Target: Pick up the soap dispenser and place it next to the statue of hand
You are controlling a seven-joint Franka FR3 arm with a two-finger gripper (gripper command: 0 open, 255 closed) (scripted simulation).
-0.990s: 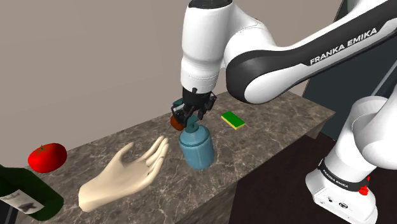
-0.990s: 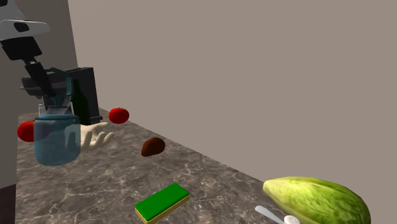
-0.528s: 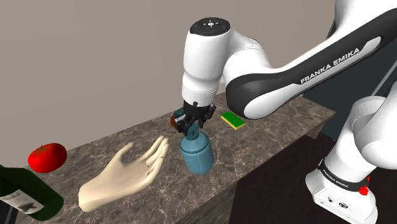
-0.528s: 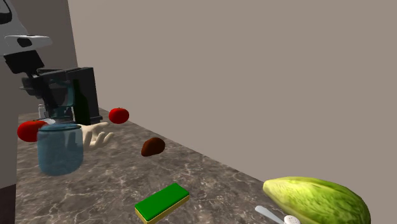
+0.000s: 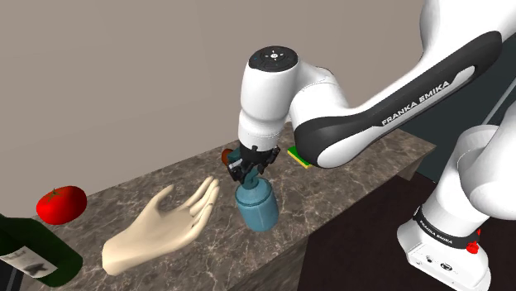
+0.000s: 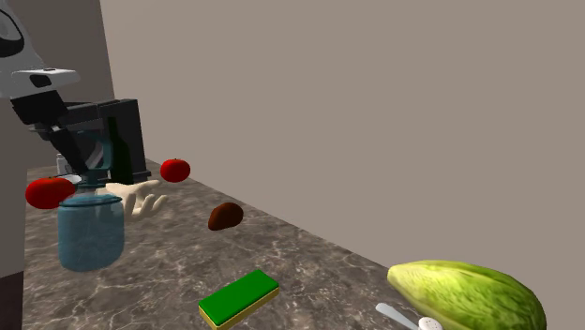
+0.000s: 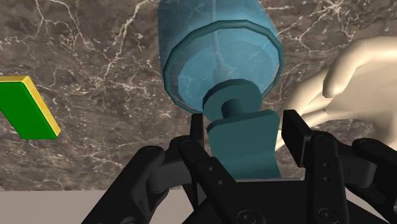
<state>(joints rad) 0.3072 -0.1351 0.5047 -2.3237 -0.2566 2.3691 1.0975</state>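
Observation:
The soap dispenser (image 5: 257, 207) is a teal-blue jar with a pump head, and it hangs upright just beside the fingertips of the beige hand statue (image 5: 161, 225). My gripper (image 5: 248, 168) is shut on the pump head from above. In the wrist view the black fingers (image 7: 294, 130) clasp the teal pump, with the dispenser body (image 7: 219, 54) below my gripper (image 7: 245, 127) and the hand statue (image 7: 356, 83) close beside it. From the second exterior view the dispenser (image 6: 91, 230) sits low over the marble counter. I cannot tell whether its base touches.
A green sponge (image 5: 298, 157) lies behind the arm, with a tomato (image 5: 60, 204) and a dark green bottle (image 5: 33, 252) at the shoulder view's left. In the second exterior view a brown lump (image 6: 225, 217), a yellow-green vegetable (image 6: 467, 295) and a black box (image 6: 127, 141) stand on the counter.
My gripper has come down with the dispenser held in it, bringing it lower toward the counter and slightly nearer the front edge. The hand statue has not moved.

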